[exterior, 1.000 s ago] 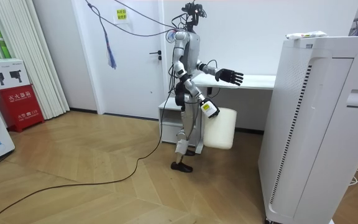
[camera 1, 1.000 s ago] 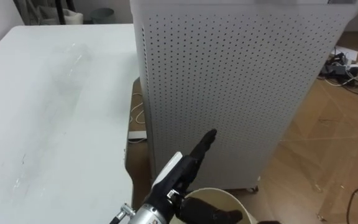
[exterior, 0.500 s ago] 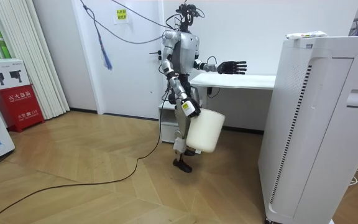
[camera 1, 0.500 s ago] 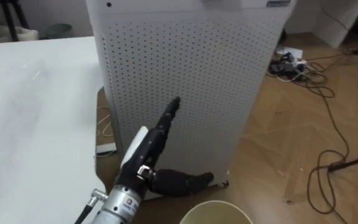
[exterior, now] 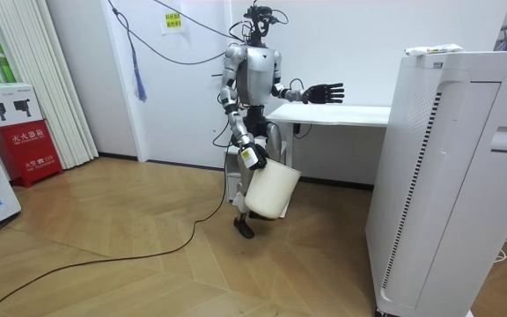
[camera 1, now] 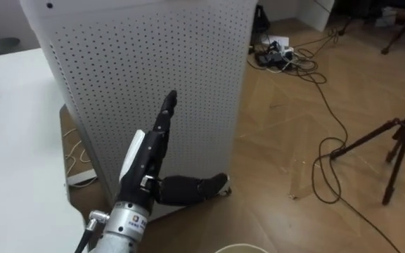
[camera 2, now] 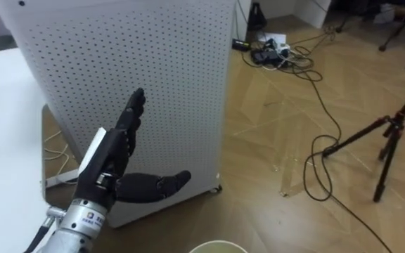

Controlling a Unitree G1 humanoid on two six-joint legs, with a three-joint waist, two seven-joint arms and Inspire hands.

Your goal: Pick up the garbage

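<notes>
Garbage (exterior: 433, 49) – seemingly the small scrap atop the cabinet (exterior: 447, 185), well ahead of the open left hand (camera 1: 151, 151) – looks light and limp, best pinched at an edge; bin (exterior: 268, 188) hangs below the right hand (exterior: 252, 158), whose grip I cannot tell.

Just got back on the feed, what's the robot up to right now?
The robot stands beside the white table, looking at a white perforated cabinet. Its right hand carries a white bin by the rim, low at its side. Its left hand is held out open in front of the cabinet and holds nothing. Cables and a tripod are on the wood floor to its right.
</notes>
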